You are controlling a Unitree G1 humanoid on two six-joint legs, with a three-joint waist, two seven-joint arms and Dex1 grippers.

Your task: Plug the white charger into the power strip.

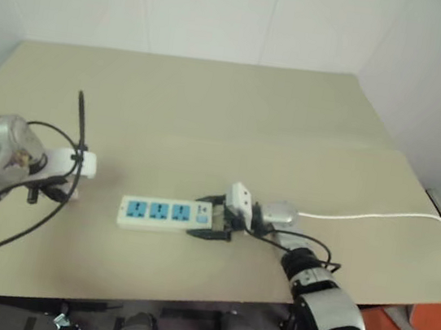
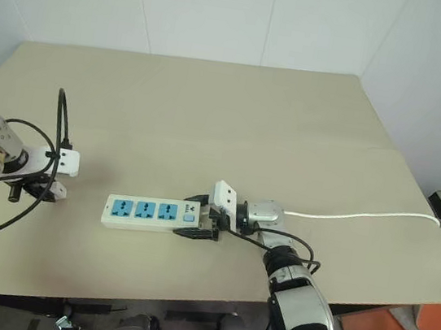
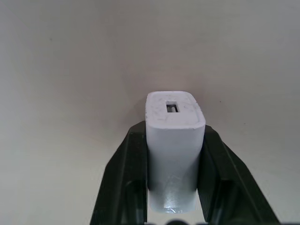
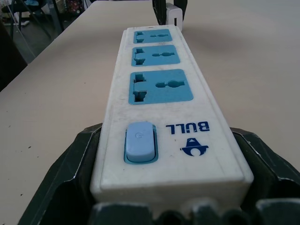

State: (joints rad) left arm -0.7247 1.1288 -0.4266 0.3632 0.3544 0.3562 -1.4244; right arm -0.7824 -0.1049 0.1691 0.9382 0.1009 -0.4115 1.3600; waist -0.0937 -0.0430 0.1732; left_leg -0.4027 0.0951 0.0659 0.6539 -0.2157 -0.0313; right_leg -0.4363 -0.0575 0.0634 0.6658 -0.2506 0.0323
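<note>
Our right gripper (image 2: pixel 205 227) clamps the switch end of the power strip (image 2: pixel 148 212) near the table (image 2: pixel 211 114) front edge, probably to steady it. Our left gripper (image 3: pixel 174 154) is closed around the white charger (image 3: pixel 174 136), small and boxy, near the table's left edge.

White charger (image 3: pixel 174 140) upright on table, left of power strip (image 2: pixel 152 213).

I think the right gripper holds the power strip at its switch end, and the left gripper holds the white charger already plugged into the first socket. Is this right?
Not quite. The white charger is not plugged in: the left gripper holds it over the table, apart from the power strip, as the left eye view shows. The right gripper does hold the switch end.
</note>
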